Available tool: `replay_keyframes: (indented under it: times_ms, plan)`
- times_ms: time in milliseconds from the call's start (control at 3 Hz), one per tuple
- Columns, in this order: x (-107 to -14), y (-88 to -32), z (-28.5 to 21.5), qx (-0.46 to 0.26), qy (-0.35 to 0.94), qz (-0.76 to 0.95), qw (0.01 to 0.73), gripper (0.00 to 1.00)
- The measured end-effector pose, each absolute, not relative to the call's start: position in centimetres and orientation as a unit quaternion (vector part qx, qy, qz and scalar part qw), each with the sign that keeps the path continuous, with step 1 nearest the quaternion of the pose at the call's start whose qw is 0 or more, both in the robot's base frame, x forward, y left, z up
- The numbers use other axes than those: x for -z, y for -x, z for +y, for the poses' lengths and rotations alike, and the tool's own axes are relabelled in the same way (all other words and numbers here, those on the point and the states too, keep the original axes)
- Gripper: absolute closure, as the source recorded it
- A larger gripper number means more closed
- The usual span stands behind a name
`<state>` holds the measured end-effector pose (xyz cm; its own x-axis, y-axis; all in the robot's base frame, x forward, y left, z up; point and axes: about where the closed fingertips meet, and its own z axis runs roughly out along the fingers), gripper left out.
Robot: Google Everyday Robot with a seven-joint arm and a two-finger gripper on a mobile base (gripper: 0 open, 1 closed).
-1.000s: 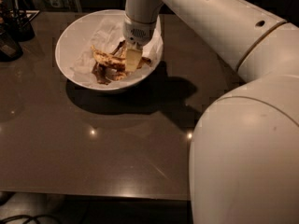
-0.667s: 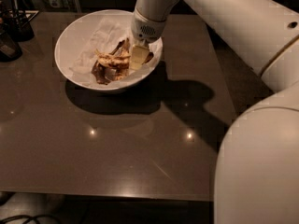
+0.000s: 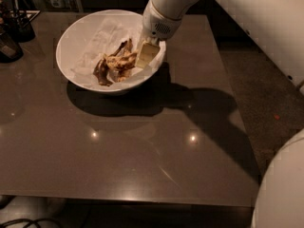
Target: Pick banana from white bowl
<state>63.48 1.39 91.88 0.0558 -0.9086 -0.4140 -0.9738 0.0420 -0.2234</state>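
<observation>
The white bowl point(image 3: 80, 37) stands at the far left of the dark table, lined with crumpled white paper. The banana point(image 3: 118, 61), dull yellow and blotched brown with dark shrivelled ends, lies in its middle. My gripper point(image 3: 145, 56) reaches down from the upper right into the right side of the bowl. Its pale tip sits right at the banana's right end. The contact between them is hidden.
Dark containers point(image 3: 14, 30) stand at the table's far left edge. The brown tabletop point(image 3: 142, 146) stretches toward me. My white arm point(image 3: 247, 13) crosses the upper right, and my body fills the lower right corner. Floor lies to the right of the table.
My gripper has shifted a little to the right inside the bowl, staying at the banana's right end. My arm has swung up and to the right. The bowl has not moved.
</observation>
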Motion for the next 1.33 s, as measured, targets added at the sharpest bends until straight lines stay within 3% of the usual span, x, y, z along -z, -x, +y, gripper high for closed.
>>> replay_keyframes:
  times_ms: [333,1333]
  plan:
    - [-91.9,-63.5,1.4,-0.07,0.689,0.683,0.232,1.0]
    - [-95.6,-61.3,2.1,-0.142,0.702,0.604,0.35,1.0]
